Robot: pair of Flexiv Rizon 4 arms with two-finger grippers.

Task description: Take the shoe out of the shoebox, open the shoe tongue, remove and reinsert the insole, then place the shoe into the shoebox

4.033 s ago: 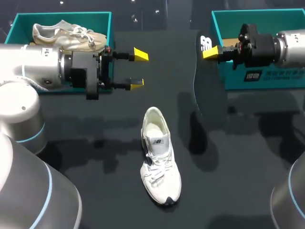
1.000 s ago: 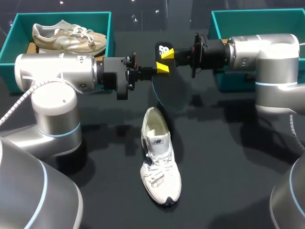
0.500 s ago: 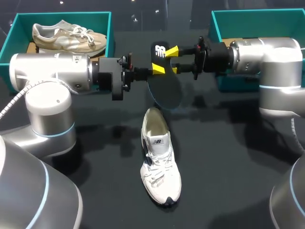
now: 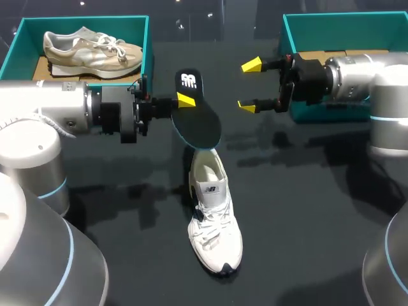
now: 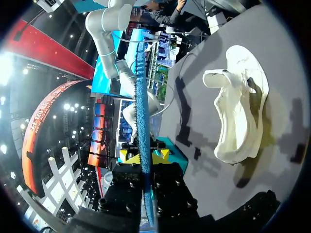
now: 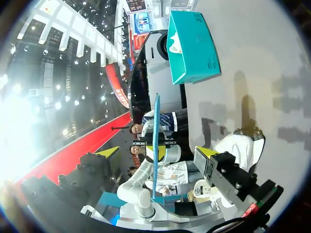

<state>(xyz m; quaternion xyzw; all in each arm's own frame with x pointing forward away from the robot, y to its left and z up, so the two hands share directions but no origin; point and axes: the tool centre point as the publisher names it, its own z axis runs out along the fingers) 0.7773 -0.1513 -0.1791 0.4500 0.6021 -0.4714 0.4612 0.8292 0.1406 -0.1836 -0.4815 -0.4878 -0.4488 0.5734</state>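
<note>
Left gripper clamped on flat black insole at its heel end, toe dipping over white lace-up sneaker: likely lined up for reinsertion. Sneaker mid black table, toe toward near edge. Right gripper spread, empty, beside teal shoebox.

White shoe upright, black insole aloft near its heel

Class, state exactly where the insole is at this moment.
In the head view, the insole is gripped by the left pincer, in the air by the heel end of the white shoe, to the left of the open right pincer.
</note>
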